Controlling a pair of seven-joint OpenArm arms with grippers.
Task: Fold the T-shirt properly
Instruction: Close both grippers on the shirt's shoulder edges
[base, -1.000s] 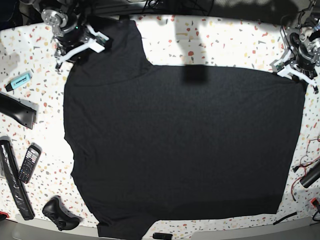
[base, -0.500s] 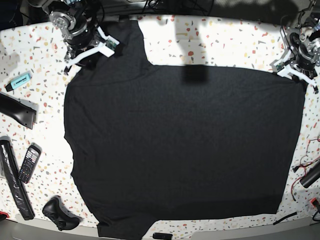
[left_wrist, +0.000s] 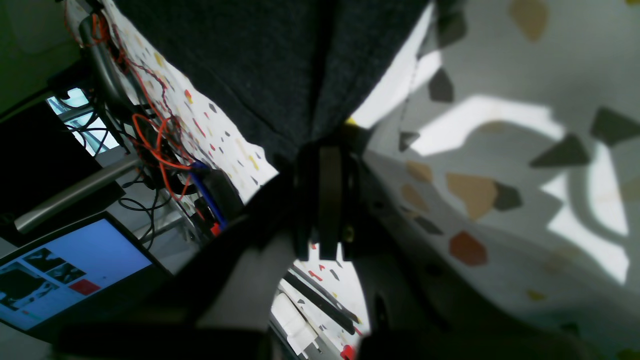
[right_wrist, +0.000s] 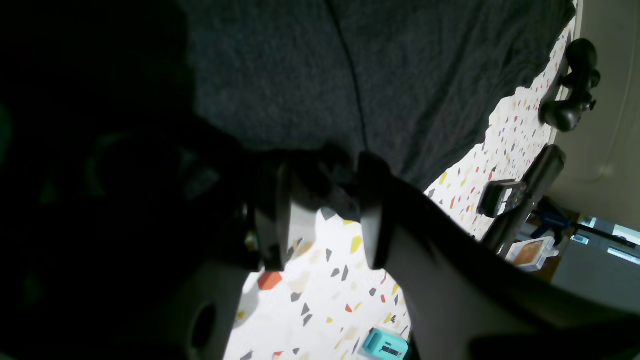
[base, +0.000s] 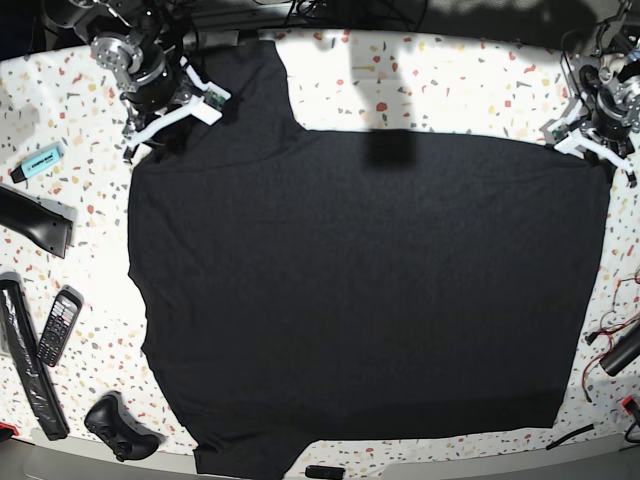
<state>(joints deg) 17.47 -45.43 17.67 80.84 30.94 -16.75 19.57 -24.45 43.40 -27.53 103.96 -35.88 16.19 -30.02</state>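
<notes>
The large black short-sleeved cloth T-shirt (base: 360, 280) lies spread flat, plain side up, over most of the white speckled terrazzo surface (base: 470, 85), one sleeve reaching toward the far left corner in the base view and the other hanging at the near edge. It reads as soft, light and limp: it will drape and sag from wherever it is lifted, wrinkle easily, and drag across the surface rather than slide cleanly, so it wants pinching at hems, corners or sleeve edges where the cloth is doubled and less likely to slip out. The right claw (right_wrist: 320, 220) sits at the sleeve and shoulder edge, its jaws parted with the bare surface showing between them and the cloth edge bunched at the tips; it looks as if nothing is gripped, though shadow makes that hard to confirm. The left claw (left_wrist: 325, 165) is at the far hem corner, its jaws closed tight together, and the hem edge appears pinched between them. Smaller things lie off the cloth: a black bar-shaped tool (base: 35, 222), a black game controller (base: 120, 428), a dark handset with a keypad (base: 58, 328), and a turquoise highlighter pen (base: 38, 161).
</notes>
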